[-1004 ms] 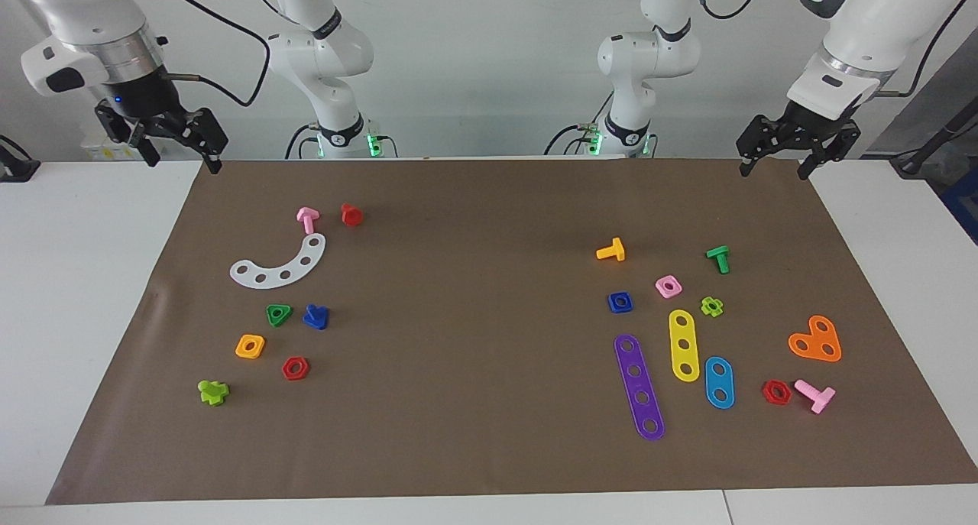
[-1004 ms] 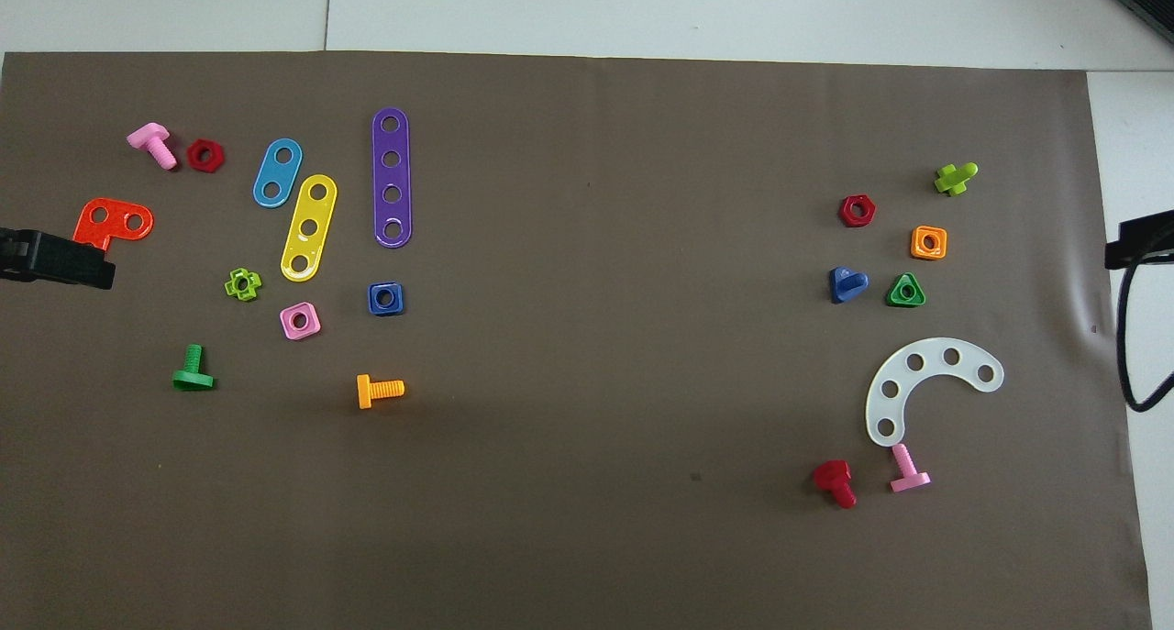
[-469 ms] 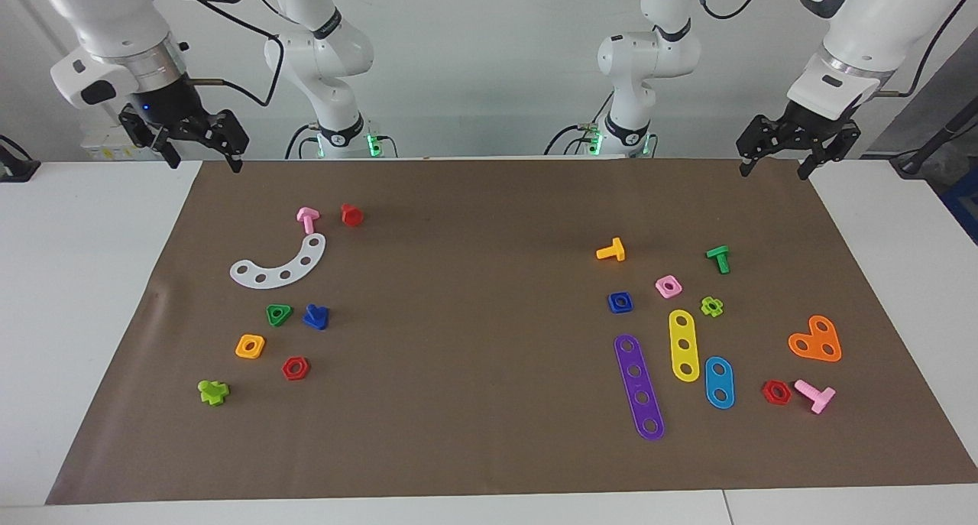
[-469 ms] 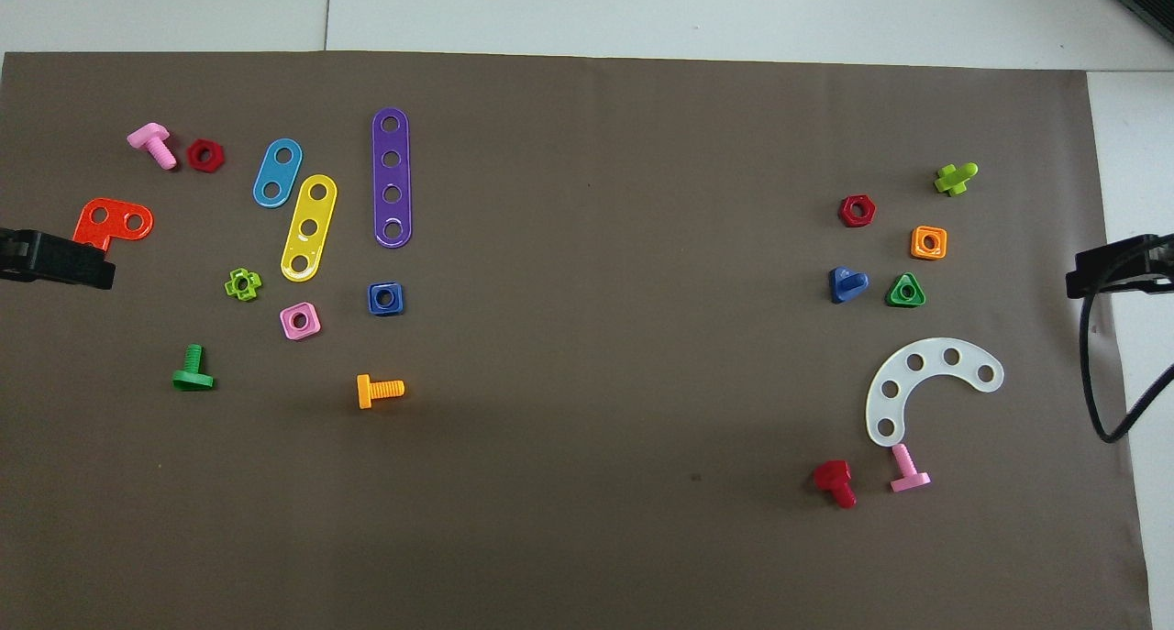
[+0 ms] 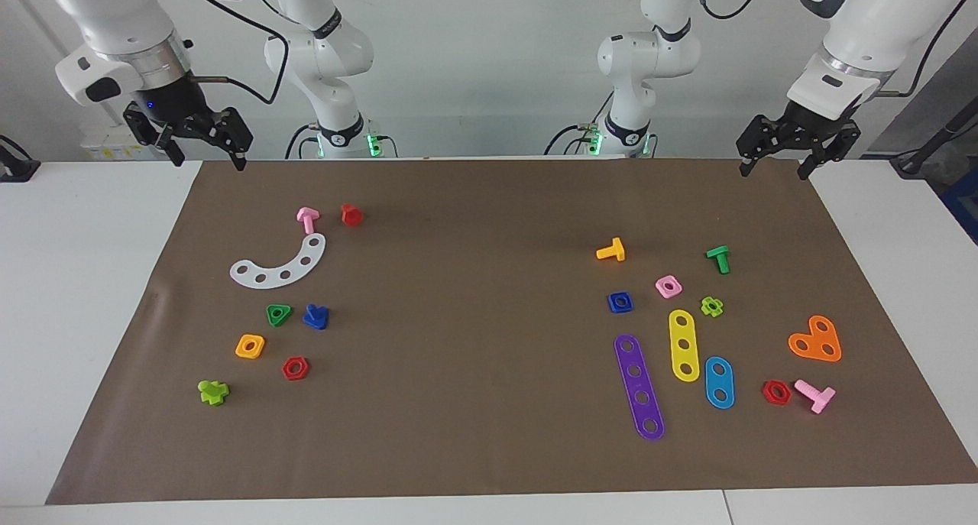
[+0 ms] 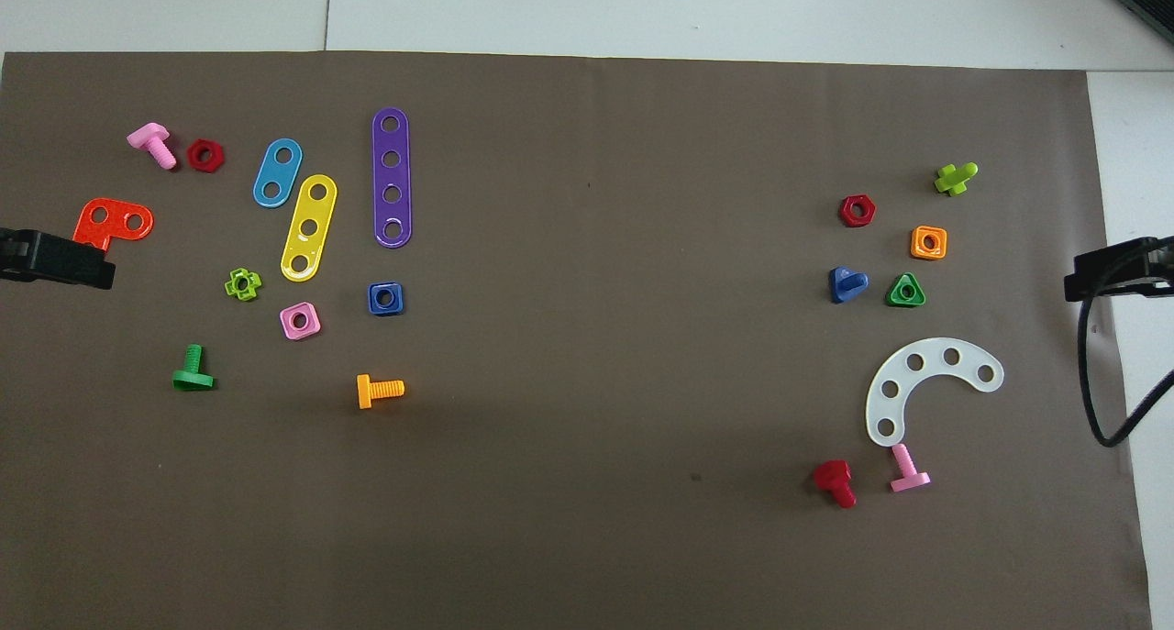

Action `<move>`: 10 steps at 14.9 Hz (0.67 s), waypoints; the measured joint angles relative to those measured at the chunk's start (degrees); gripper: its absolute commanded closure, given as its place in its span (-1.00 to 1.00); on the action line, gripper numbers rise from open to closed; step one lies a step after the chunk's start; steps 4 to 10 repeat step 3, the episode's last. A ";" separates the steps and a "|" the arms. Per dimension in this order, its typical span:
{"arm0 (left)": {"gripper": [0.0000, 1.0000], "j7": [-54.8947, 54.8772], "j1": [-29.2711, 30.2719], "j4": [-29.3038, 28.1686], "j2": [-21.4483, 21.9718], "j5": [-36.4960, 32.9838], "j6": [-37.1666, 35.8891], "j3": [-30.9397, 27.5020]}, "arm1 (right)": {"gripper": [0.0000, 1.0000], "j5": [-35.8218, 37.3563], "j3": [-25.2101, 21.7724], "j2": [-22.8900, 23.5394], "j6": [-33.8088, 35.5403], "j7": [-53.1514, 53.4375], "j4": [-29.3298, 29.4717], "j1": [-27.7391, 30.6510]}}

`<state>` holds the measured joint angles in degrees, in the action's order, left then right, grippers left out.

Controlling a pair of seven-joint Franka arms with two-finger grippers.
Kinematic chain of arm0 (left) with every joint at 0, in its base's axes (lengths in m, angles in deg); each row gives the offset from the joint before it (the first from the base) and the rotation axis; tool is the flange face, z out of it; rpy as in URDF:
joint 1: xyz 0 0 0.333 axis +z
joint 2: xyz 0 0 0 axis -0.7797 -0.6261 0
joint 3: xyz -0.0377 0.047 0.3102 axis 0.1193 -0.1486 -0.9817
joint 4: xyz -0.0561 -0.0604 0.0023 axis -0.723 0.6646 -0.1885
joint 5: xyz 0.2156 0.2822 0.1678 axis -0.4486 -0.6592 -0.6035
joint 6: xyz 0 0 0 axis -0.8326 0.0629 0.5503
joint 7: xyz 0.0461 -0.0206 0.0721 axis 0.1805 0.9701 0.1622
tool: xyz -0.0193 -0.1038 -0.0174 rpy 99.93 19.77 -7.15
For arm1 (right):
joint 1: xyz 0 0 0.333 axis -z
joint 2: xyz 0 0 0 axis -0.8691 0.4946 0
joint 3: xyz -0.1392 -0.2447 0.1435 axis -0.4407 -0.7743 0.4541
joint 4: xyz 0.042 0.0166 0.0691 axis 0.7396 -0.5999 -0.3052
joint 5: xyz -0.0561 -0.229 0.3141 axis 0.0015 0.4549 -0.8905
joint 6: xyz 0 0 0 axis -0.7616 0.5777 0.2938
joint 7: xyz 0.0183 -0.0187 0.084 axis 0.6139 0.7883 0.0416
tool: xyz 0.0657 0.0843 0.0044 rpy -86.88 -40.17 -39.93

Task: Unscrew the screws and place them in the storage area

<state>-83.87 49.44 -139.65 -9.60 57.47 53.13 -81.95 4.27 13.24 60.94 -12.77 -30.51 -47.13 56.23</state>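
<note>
Both grippers hang in the air with their fingers spread and nothing between them. The left gripper (image 5: 773, 162) is at the left arm's end of the mat, about midway along that side, and the right gripper (image 5: 205, 152) is at the right arm's end, about midway along that side. The dark-blue bolt (image 5: 315, 316) lies on the brown paper mat (image 5: 474, 341) inside the storage area (image 5: 267, 292), toward the right arm's end. It rests on its side, just beside the green triangular piece (image 5: 279, 314) but apart from it. The white curved strip (image 5: 280, 264) lies nearer to the robots than the bolt; the orange square piece (image 5: 250, 346) and the red hexagonal piece (image 5: 295, 367) lie farther from them. A lime-green bolt (image 5: 213, 391) sits farthest out in that group. A pink bolt (image 5: 308, 218) and a red bolt (image 5: 351, 215) lie between the white strip and the mat's edge nearest the robots. Toward the left arm's end lie the purple strip (image 5: 639, 386), the yellow strip (image 5: 684, 345), the light-blue strip (image 5: 719, 382), the blue square nut (image 5: 620, 302) and the orange heart piece (image 5: 816, 340).
</note>
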 measured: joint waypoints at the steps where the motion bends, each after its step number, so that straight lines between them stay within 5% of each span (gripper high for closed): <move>1: -1.00 0.00 0.00 0.00 0.00 0.00 0.00 0.00 | -1.00 -0.20 -0.12 -0.17 0.26 0.00 0.00 0.01; 10: -1.00 0.00 0.00 0.00 0.00 0.00 0.00 0.00 | -1.00 -0.46 -0.25 -0.41 0.49 0.00 0.00 0.01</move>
